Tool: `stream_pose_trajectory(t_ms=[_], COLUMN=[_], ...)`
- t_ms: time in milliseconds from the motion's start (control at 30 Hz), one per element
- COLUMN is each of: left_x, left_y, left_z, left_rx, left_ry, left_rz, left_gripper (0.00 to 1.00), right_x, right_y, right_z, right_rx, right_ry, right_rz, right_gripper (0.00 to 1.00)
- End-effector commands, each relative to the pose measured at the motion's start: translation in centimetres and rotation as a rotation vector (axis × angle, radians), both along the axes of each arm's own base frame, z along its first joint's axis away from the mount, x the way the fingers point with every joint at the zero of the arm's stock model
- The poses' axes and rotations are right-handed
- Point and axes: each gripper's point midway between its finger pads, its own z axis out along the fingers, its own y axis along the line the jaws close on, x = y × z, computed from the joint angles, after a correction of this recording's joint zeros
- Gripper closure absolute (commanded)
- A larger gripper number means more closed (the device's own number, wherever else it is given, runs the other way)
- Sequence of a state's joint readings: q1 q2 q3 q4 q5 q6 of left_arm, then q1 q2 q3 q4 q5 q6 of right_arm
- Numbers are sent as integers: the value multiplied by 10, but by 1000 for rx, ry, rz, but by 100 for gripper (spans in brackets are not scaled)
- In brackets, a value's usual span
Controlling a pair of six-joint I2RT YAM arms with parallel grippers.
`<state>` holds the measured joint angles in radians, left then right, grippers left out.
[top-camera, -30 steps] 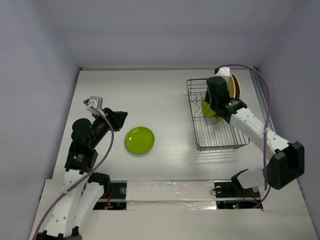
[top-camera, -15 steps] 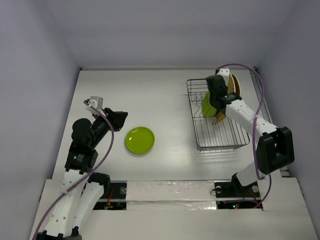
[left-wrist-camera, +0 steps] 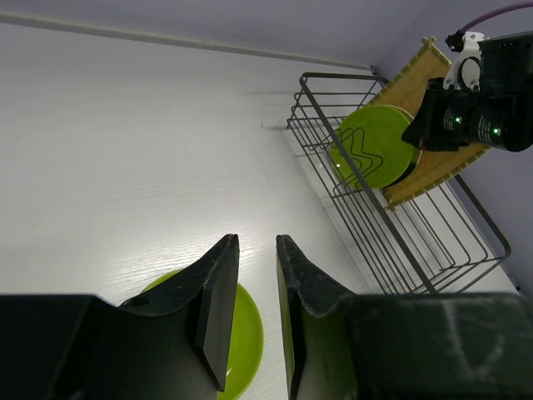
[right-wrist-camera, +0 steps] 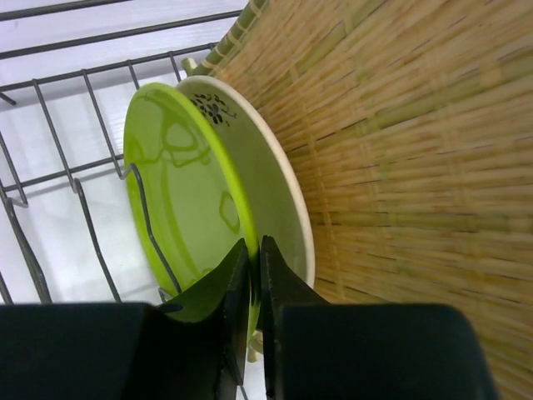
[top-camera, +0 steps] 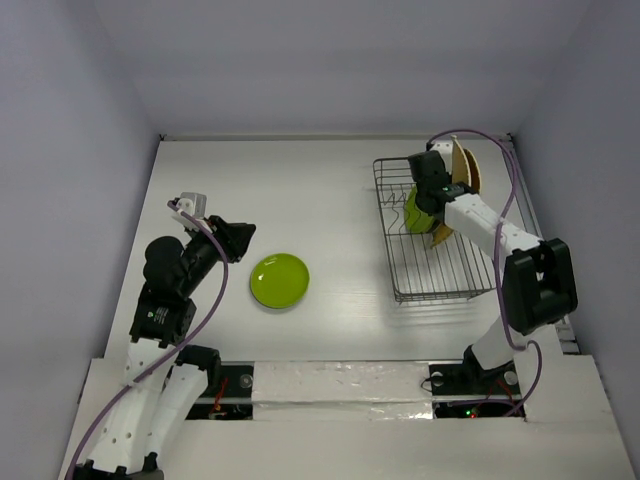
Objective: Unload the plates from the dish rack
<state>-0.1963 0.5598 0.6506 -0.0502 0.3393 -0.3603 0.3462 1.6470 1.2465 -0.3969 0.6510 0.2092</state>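
Observation:
The dark wire dish rack [top-camera: 440, 292] stands at the right of the table. Upright in its far end are a lime-green plate [right-wrist-camera: 179, 192], a cream plate [right-wrist-camera: 279, 179] right behind it, and a square yellow ribbed plate [right-wrist-camera: 416, 150] at the back. My right gripper [right-wrist-camera: 254, 243] is shut on the rim of the lime-green plate [top-camera: 415, 212]. A second lime-green plate [top-camera: 279, 280] lies flat on the table left of centre. My left gripper [left-wrist-camera: 256, 242] hangs open just above that plate's left side with nothing between its fingers.
White walls close in the table on the left, the far side and the right. The right arm's purple cable [top-camera: 520, 190] loops over the rack's right side. The rack's near half [top-camera: 445, 265] holds no plates.
My right gripper has closed on the lime-green plate's rim, and the right arm's elbow has swung in toward the rack. The left arm has not moved.

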Motion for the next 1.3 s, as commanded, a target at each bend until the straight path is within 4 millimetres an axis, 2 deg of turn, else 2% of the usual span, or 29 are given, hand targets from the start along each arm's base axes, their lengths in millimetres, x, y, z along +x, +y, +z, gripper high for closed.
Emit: stream_pose_trajectory(t_ms=[0,167,333,467,600,633,700,733,800,833,900,967,1033,1067,1100,1133,1233,1267], left_x=[-1,0,1,1,1,1,1,2,2,2,2,2,2,1,1,1,1,0], left_y=[-2,-3,-3,-3,-3,-3,-3,-2,-2,-2,-2,-2,-2,-3,-3,-3,-2,-2], left_z=[25,24,23,23,24,23,23,22,23,23,23,22,23,23,23,23,24,25], left_rx=[-6,-7,-8,-8,-8,-8,-7,-7,-7,-7,-6,-5,-7,-9,-9,-9,-10,-7], left_ry=[-73,-69,-67,-67,-67,-65,-64,-62,-62,-62,-64,-61,-64,-63,-64,-64,-67,-72], left_rz=[-16,-17,-15,-14,-12,-14,-12,-11,-9,-9,-6,-6,-11,-12,-14,-12,-9,-9], left_gripper=[78,78,78,78,78,78,78,78,78,78,78,78,78,78,78,78,78,78], right_x=[9,-1,-12,-23,-35,-40,-47,-60,-71,-82,-89,-103,-113,-122,-122,-132,-143,-142], right_y=[-3,-7,-4,18,69,93,128,162,197,222,246,274,295,309,320,331,356,358], right_z=[49,95,141,167,182,180,182,171,167,151,143,121,112,95,98,94,74,65], right_rx=[31,64,80,137,295,360,456,508,586,615,682,740,795,799,829,863,921,923], right_ry=[-146,-253,-331,-375,-418,-403,-413,-371,-359,-307,-288,-216,-176,-121,-138,-106,-45,-30], right_rz=[-24,-15,7,91,288,386,501,607,693,756,796,873,919,939,958,1000,1038,1028], right_gripper=[92,99,99,100,100,100,100,100,100,100,100,100,100,100,100,100,99,99])
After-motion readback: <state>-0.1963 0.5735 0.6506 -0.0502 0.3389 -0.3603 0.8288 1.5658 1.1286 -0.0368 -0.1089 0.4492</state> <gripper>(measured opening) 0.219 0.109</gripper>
